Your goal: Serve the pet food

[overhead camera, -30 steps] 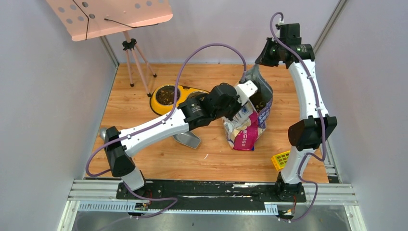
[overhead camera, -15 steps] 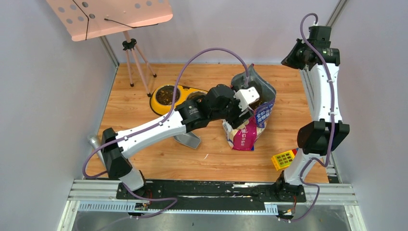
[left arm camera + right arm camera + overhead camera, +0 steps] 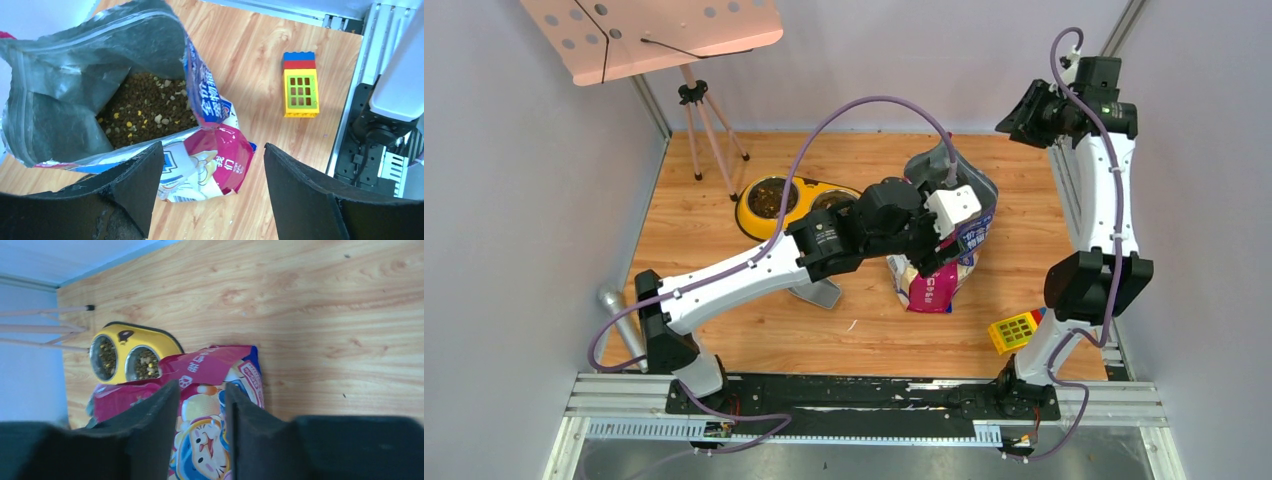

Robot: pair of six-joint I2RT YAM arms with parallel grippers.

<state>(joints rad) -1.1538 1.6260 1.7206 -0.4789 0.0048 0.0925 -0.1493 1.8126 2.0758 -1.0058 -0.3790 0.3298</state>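
Note:
The pet food (image 3: pixel 145 105), dark brown kibble with a few pale bits, lies inside the glossy cat-food bag (image 3: pixel 936 280), whose mouth gapes upward (image 3: pixel 95 60). My left gripper (image 3: pixel 214 185) hovers just above the bag's near edge, open wide with nothing between its fingers (image 3: pixel 135 180); the top view shows this left gripper (image 3: pixel 959 215) over the bag's mouth. The right gripper (image 3: pixel 1016 112) is raised high at the back right, away from the bag. Its right gripper jaws (image 3: pixel 202 410) stand apart, open, with the bag's cat picture (image 3: pixel 205 440) far below.
A yellow double-bowl feeder (image 3: pixel 759 215) with kibble in both bowls (image 3: pixel 145 364) sits left of the bag. A grey metal scoop (image 3: pixel 816 292) lies under my left forearm. A yellow toy block (image 3: pixel 1012 330) rests by the right arm's base. A tripod stand (image 3: pixel 694 95) is at the back left.
The left gripper opened wide and slid slightly right over the bag. The right arm moved away to the right from the bag's top, and its jaws parted.

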